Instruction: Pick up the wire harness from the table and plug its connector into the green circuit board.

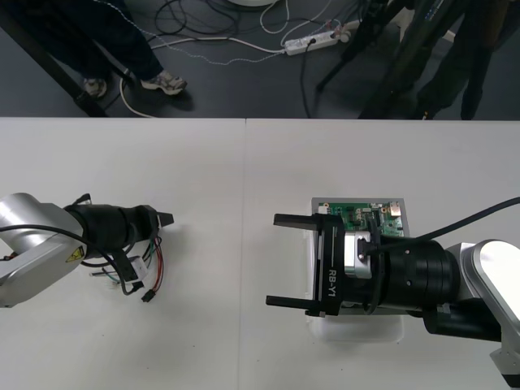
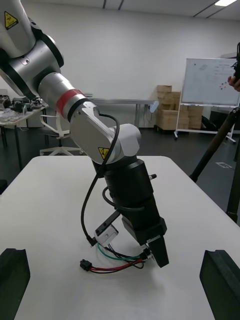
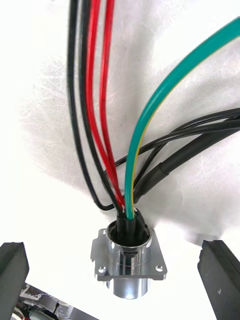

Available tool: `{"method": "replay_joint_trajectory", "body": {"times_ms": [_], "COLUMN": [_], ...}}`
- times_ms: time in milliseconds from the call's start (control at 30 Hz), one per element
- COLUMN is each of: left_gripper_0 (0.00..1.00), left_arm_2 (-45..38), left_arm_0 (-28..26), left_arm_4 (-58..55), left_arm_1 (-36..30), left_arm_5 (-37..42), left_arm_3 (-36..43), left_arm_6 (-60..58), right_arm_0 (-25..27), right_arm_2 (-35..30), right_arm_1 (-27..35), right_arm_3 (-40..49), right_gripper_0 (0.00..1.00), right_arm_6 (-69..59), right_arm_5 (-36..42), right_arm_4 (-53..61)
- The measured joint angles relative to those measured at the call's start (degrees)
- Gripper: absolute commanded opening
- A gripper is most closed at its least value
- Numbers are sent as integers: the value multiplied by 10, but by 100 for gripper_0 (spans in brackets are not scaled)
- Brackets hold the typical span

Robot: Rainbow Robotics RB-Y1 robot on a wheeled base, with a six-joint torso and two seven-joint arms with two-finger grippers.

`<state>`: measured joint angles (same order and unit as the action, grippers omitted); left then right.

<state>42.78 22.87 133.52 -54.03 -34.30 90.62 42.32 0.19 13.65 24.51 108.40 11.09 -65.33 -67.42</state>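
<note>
R gripper (image 1: 272, 261) lower centre-right of frame, fingers wide open, nothing held, sits over white base (image 1: 357, 329). Harness (image 1: 145, 276) lies on table (image 1: 244, 162) at lower left, under L gripper (image 1: 165, 218). L fingers (image 3: 12, 272) far apart, not gripping: socket (image 3: 129, 260) stands between them, clear of both, wires (image 3: 95, 100) fanning off it. Plug (image 2: 86, 265) on table near L gripper, not in board. Green board (image 1: 361, 216) at base's far end, mid-right.

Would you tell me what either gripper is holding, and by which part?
Nothing: the fingers of the left gripper stand open astride the metal socket; the right gripper is open at the board.
</note>
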Motion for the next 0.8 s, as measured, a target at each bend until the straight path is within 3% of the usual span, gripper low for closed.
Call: {"method": "replay_joint_trajectory", "body": {"times_ms": [200,400,500,567,633,800], "left_gripper_0": [100,98,80,50,38,32], "left_arm_2": [0,0,0,0,0,0], "left_arm_0": [2,4,4,4,4,4], "left_arm_4": [7,12,15,18,20,22], "left_arm_1": [6,8,8,8,8,8], "left_arm_5": [2,3,3,3,3,3], "left_arm_3": [-7,-10,-11,-11,-11,-11], "left_arm_6": [11,34,34,34,34,34], "right_arm_0": [-11,-38,-54,-59,-61,-61], "right_arm_2": [2,0,-1,-3,-5,-12], "right_arm_1": [5,4,0,-2,-2,-3], "right_arm_3": [-1,-54,-82,-87,-87,-87], "right_gripper_0": [100,100,100,100,100,100], "right_arm_6": [-1,-3,-3,-3,-3,-3], "right_arm_5": [-23,-101,-119,-119,-119,-117], "right_arm_4": [0,1,1,1,3,9]}}
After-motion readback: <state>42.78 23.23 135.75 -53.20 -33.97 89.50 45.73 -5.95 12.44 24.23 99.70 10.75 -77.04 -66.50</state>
